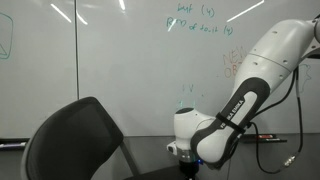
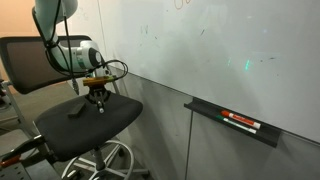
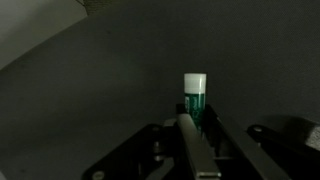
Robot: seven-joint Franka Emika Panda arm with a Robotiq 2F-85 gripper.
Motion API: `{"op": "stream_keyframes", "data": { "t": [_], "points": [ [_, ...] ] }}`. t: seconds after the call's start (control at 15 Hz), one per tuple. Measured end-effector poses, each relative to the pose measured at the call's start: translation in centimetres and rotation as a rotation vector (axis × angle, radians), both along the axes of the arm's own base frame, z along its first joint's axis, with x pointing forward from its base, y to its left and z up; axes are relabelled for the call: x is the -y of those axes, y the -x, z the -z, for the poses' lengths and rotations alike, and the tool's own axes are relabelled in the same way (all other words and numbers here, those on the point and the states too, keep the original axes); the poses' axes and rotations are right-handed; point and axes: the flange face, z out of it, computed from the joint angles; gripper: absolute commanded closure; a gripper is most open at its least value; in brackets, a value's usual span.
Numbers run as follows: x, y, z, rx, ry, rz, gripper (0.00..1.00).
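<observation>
My gripper (image 3: 196,117) is shut on a green marker (image 3: 194,96) with a white cap; the marker stands between the two fingers with its cap end pointing away from the wrist. In an exterior view the gripper (image 2: 98,98) hangs just above the seat of a black office chair (image 2: 82,128), with the marker's tip (image 2: 101,108) close to the seat. In an exterior view the gripper (image 1: 186,156) sits low in the picture beside the chair's backrest (image 1: 75,140). Whether the marker touches the seat cannot be told.
A whiteboard (image 1: 120,60) with green writing (image 1: 200,20) stands behind the arm. Its tray (image 2: 236,123) holds red and green markers. A small dark thing (image 2: 75,111) lies on the seat. The chair's base and wheels (image 2: 100,165) are below.
</observation>
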Motion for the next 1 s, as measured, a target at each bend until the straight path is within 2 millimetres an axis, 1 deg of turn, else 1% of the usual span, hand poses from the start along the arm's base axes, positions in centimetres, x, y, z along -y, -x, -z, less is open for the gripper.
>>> {"op": "stream_keyframes", "data": {
  "t": [0.2, 0.4, 0.73, 1.0],
  "points": [
    [0.5, -1.0, -2.2, 0.026, 0.006, 0.013, 0.94],
    [1.7, -2.6, -5.0, 0.078, 0.018, 0.039, 0.94],
    [6.0, -5.8, -9.4, 0.221, 0.126, 0.094, 0.94],
    [9.2, -7.3, -11.6, 0.325, 0.252, 0.124, 0.94]
  ]
}}
